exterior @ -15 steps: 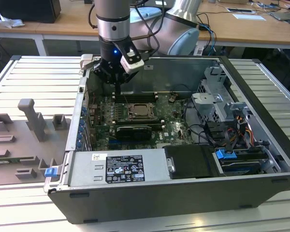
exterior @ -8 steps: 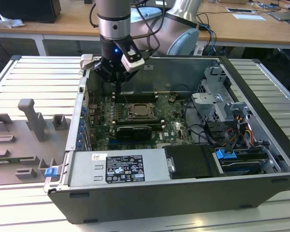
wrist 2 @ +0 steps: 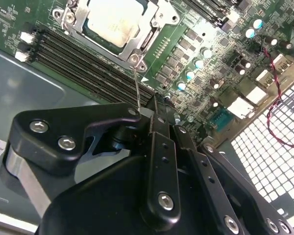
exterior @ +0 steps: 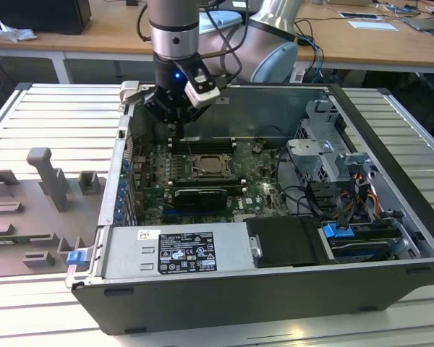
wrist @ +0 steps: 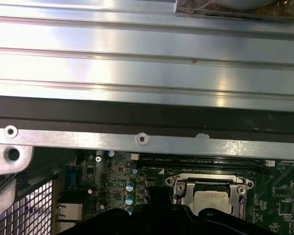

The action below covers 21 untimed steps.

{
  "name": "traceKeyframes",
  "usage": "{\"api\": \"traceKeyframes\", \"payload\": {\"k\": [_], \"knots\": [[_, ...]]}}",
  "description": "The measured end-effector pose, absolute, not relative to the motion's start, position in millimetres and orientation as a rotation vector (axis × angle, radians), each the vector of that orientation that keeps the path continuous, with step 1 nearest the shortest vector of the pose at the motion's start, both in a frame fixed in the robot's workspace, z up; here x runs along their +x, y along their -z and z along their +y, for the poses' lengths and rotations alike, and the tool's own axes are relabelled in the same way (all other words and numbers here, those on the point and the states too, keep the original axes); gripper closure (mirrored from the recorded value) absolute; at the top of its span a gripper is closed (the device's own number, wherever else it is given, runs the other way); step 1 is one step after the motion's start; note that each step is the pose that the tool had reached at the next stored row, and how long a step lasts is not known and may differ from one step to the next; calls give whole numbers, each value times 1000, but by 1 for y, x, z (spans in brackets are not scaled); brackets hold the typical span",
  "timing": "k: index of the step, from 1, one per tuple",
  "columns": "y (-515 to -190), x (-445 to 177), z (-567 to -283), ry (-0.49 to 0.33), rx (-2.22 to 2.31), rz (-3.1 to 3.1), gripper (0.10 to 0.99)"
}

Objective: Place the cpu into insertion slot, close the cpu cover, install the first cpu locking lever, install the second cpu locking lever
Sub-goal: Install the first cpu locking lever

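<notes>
Inside the open computer case (exterior: 289,108) on the slatted bench (exterior: 29,116), hanging low over the motherboard's far corner: claw (exterior: 172,108), just short of the insertion slot (exterior: 206,168).

Cpu (wrist 2: 112,19) already seated in the slot, pale metal top facing up. Cpu cover (wrist 2: 137,46) lying down flat around it, framing the chip in both wrist views.

Step in hand, by judgement: the first locking lever. Thin wire lever (wrist 2: 136,85) standing up from the socket corner, not yet latched, its free end meeting the tips of the claw (wrist 2: 154,105). Fingers drawn together with no gap to see; shut on nothing, the lever end not held.

Calls for, as judged: a swing of the lever down and sideways, under its catch at the slot's edge, with steady pressure and no twist of the wire.

Room and edges: memory slots (wrist 2: 88,63) lying just beside the socket, right under the lever. Row of capacitors (wrist 2: 191,76) near on the other side. Case rim (wrist: 142,139) close behind the claw, so little room backward; perforated rear panel to its left. Black card (exterior: 199,196) beyond the slot's near side. Open space mostly straight up.
</notes>
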<state>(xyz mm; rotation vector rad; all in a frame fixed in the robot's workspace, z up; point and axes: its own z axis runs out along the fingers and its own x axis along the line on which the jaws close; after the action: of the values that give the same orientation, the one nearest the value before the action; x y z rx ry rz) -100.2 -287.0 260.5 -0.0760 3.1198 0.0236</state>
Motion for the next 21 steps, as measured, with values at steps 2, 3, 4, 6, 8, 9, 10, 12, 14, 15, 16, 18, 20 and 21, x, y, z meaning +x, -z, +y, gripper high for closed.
{"api": "traceKeyframes", "payload": {"k": [2,3,4,6,8,9,10,12,14,15,16,18,20,21], "knots": [[-260,-98,-287,-24,-76,3120,980],[-260,-96,-287,-24,-76,3120,980],[-260,-95,-287,-24,-76,3120,980],[-260,-93,-287,-24,-76,3120,980],[-260,-90,-287,-24,-76,3120,980],[-260,-89,-287,-24,-76,3120,980],[-260,-87,-287,-24,-76,3120,980],[-260,-84,-287,-23,-76,3120,980],[-259,-82,-287,-24,-76,3120,980],[-259,-78,-287,-23,-76,3120,980],[-259,-75,-287,-23,-76,3121,980],[-258,-66,-287,-24,-76,3124,980],[-258,-56,-287,-24,-76,3125,980],[-257,-53,-287,-27,-76,3125,980]]}}
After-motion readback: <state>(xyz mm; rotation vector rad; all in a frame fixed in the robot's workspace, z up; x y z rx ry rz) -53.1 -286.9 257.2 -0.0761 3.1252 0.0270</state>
